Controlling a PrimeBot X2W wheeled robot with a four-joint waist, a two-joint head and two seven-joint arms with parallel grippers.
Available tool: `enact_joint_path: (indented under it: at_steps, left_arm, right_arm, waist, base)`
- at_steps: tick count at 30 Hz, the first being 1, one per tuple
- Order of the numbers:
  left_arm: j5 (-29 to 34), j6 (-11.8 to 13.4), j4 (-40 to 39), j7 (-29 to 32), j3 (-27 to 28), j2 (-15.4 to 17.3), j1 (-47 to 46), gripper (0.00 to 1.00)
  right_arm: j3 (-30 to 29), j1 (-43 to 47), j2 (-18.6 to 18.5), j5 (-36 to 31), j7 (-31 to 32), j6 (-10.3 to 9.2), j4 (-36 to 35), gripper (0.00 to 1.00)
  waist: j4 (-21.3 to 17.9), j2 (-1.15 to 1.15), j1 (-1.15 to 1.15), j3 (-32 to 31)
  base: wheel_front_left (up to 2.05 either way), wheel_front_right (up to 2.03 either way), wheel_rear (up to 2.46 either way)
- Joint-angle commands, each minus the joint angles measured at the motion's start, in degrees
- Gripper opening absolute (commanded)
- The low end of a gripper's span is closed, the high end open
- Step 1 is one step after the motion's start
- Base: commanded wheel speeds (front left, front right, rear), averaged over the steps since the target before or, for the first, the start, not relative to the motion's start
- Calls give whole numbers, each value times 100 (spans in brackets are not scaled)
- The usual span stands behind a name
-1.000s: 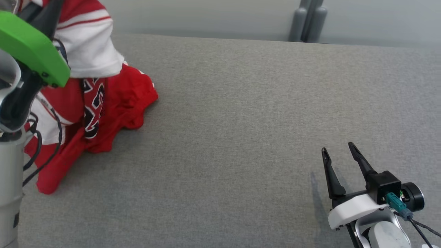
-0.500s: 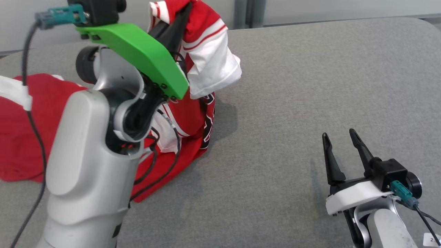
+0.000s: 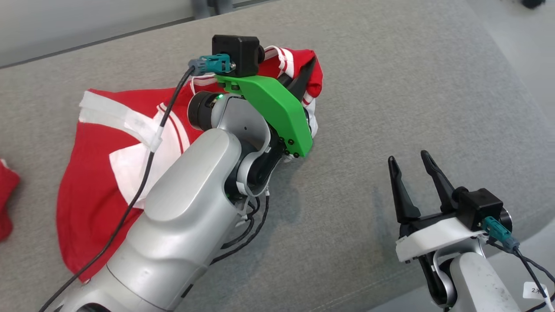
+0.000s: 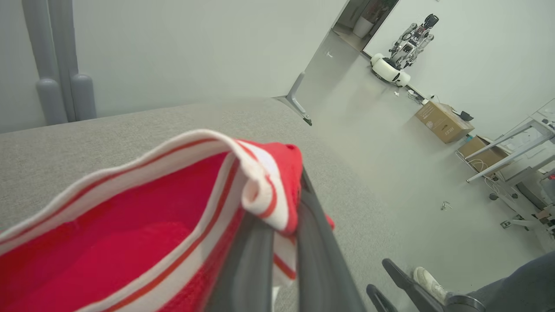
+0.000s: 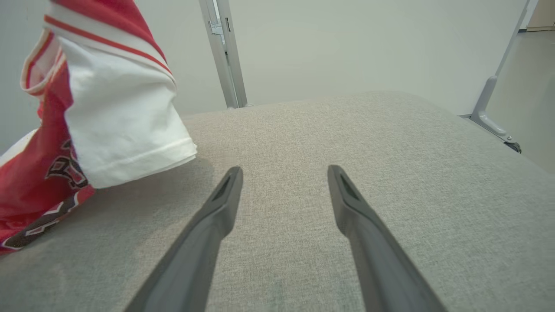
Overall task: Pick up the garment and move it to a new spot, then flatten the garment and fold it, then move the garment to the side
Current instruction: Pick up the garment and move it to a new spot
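A grey fabric-covered surface [image 3: 390, 86] is seen, with a separate piece of red cloth [image 3: 5, 203] lying at its left edge. Past its rounded corner, a cardboard box [image 4: 442, 122] is set on the pale floor [image 4: 390, 173] by the wall, another robot [image 4: 403, 52] is parked farther back, and a person's white shoe [image 4: 427, 277] is seen.

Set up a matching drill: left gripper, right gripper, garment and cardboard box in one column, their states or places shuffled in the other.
1. left gripper
2. right gripper
3. garment
4. cardboard box

a. on the floor near the wall
b. open, holding nothing, over the table
c. shut on a striped edge
d. one end lifted, the rest lying on the table

Pairs: 1-c, 2-b, 3-d, 4-a
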Motion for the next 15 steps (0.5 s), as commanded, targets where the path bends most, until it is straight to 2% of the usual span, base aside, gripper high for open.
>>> enact_joint_path:
  at_steps: [1,2,4,5,10,12,15]
  left_arm:
    - [-144,40,173,-226,-102,32,-177,0]
    - [-205,48,294,-373,-189,29,-230,0]
    - [-452,0,479,-597,-387,29,-274,45]
    - [-555,1,573,-620,-516,32,-273,99]
    - [-950,-29,689,-736,-942,28,-335,100]
    - [-1311,-168,511,-727,-1157,25,-297,100]
    - [-1652,-210,240,-702,-1508,29,-272,100]
  right_arm:
    - [24,-67,0,44,-19,-4,4,100]
    - [38,-50,-1,74,-19,-4,11,100]
    - [39,-26,3,105,-19,-4,27,100]
    - [33,-19,2,114,-19,-4,33,100]
    - [-102,82,2,26,-19,-4,44,100]
    - [-141,117,5,-63,-19,-3,50,100]
    - [-224,162,-4,-198,-19,-3,22,100]
  waist:
    - [-728,-1,0,374]
    - [-787,-1,0,383]
    - [-867,-1,0,394]
    - [-894,-1,0,388]
    - [-801,-1,0,297]
    - [-686,-1,0,225]
    - [-439,-1,0,88]
  base:
    - [0,0,0]
    - [0,0,0]
    - [0,0,0]
    - [0,0,0]
    - [0,0,0]
    - [0,0,0]
    - [0,0,0]
